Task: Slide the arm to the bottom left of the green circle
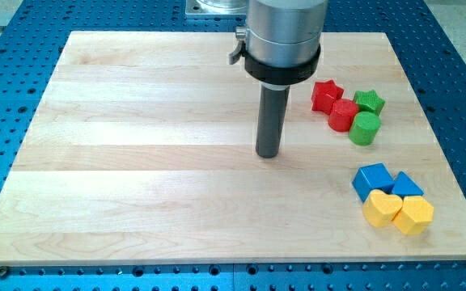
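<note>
My tip (pixel 268 153) rested on the wooden tabletop (pixel 136 162), well left of the green circle (pixel 365 128); it had no jaws, touched nothing.

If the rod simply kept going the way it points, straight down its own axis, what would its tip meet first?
Only the wooden board. My tip points straight down and seems to rest on bare wood already, left of the green circle and red blocks, touching none. Contact itself is hard to confirm from this angle.

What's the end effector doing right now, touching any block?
My tip: no gripper, holds nothing, touches no block; it sits on bare board, to the view's left of and slightly below the green circle.
</note>
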Motion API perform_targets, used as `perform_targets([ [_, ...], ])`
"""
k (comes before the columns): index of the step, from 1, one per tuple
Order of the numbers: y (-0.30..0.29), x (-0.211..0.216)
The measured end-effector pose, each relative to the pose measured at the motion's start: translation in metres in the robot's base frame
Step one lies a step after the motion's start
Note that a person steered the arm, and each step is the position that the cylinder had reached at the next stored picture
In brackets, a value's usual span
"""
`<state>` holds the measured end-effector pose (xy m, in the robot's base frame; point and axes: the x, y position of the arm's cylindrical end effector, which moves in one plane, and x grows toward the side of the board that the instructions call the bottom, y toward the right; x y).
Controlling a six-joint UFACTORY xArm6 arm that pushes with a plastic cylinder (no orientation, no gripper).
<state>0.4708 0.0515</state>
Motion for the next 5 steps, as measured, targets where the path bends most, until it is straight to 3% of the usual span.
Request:
perform_targets([
  [3, 0.056, 0.013],
  [5, 0.163, 0.013],
])
